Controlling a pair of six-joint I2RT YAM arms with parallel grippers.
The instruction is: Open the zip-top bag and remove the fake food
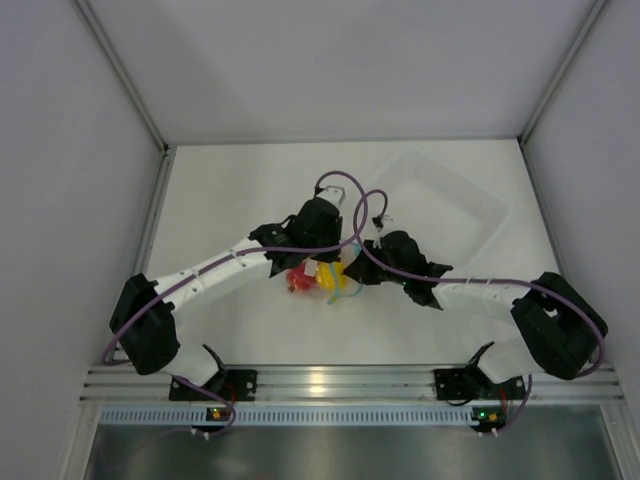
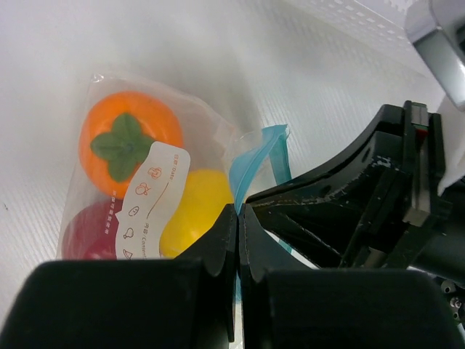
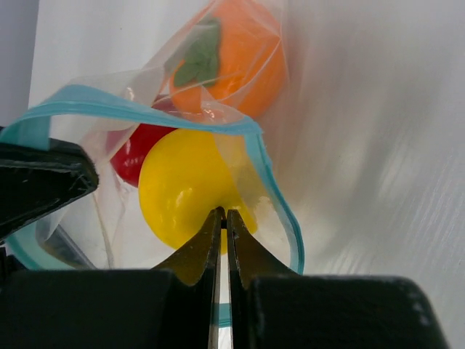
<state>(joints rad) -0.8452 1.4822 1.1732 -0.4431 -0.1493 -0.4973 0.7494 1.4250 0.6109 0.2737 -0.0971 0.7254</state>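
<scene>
L gripper (image 2: 237, 212) pinched tight on zip-top bag (image 2: 163, 182) lip, R gripper (image 3: 221, 216) shut at the bag's open mouth; orange fruit (image 3: 236, 65) at 12 o'clock of yellow fruit (image 3: 182, 185).

surface (image 1: 230, 200): white and matte, faintly ribbed in the close views; it is closed in by pale panels (image 1: 60, 150) on three sides.
tray (image 1: 460, 180): clear and rectangular, set at an angle at the far right.
zip-top bag (image 1: 315, 280): rested near the middle, near the tray but apart from it.

White arms (image 1: 212, 268), scuffed black fingers (image 2: 327, 205), purple cables (image 1: 340, 179), perhaps a green base light (image 1: 483, 413).
</scene>
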